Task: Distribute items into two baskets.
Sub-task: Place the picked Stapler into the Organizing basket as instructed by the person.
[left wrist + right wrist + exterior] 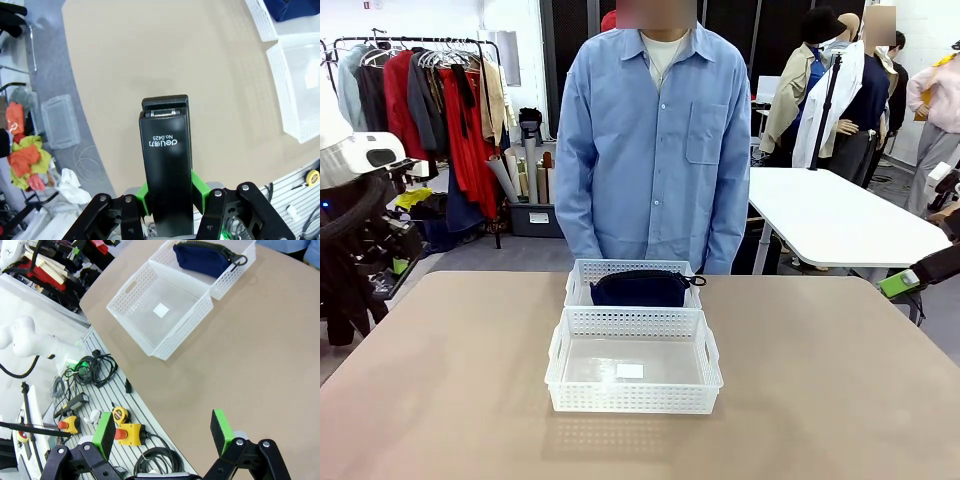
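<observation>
Two white lattice baskets stand mid-table in front of the person. The larger near basket (pixel 634 398) (pixel 150 335) (pixel 295 95) holds just a small white label. The smaller far basket (pixel 582 283) (pixel 235 275) (pixel 260 20) holds the dark navy pouch (pixel 640 288) (pixel 202 259) (pixel 292 9), its zip pull hanging over the rim. My left gripper (pixel 167 192) is shut on the black stapler (pixel 166 165), held high over the table's left edge. My right gripper (pixel 165 432) is open with nothing between its fingers, above the table's near right edge; one green pad (pixel 898 283) shows at the front view's right.
The person in a blue shirt (pixel 650 150) stands close behind the far basket, hands out of view. Cables and tools (pixel 100 405) lie on a slotted plate beside the table. A white table (pixel 840 215) stands at the back right.
</observation>
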### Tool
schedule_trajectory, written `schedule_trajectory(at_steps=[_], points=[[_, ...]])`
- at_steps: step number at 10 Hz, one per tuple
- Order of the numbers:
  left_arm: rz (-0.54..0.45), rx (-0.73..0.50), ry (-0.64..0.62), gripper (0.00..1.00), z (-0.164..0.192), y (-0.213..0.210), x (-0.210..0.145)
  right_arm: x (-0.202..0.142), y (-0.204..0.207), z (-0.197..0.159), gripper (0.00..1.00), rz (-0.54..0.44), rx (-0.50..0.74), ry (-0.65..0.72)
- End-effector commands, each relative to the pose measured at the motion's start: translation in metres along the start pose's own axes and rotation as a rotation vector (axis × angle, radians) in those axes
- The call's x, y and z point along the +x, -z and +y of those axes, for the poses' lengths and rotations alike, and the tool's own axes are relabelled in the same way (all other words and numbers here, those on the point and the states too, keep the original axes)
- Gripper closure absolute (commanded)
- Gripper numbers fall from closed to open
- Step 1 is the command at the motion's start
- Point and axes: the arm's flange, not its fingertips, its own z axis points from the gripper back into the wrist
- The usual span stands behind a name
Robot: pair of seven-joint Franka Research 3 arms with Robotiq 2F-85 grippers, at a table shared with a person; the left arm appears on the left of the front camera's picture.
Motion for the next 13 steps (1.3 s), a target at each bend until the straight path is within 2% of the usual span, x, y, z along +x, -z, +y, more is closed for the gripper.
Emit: schedule_trajectory(at_steps=[1,13], points=[[-0.013,0.007,-0.003,1.00,-0.0005,-0.0039,-0.0005,0.0018,0.0004,0.0013,0.00,0.003,-0.006,-0.001],[-0.013,0.007,-0.003,1.00,-0.0005,-0.0039,-0.0005,0.0018,0.0004,0.0013,0.00,0.003,-0.006,-0.001]])
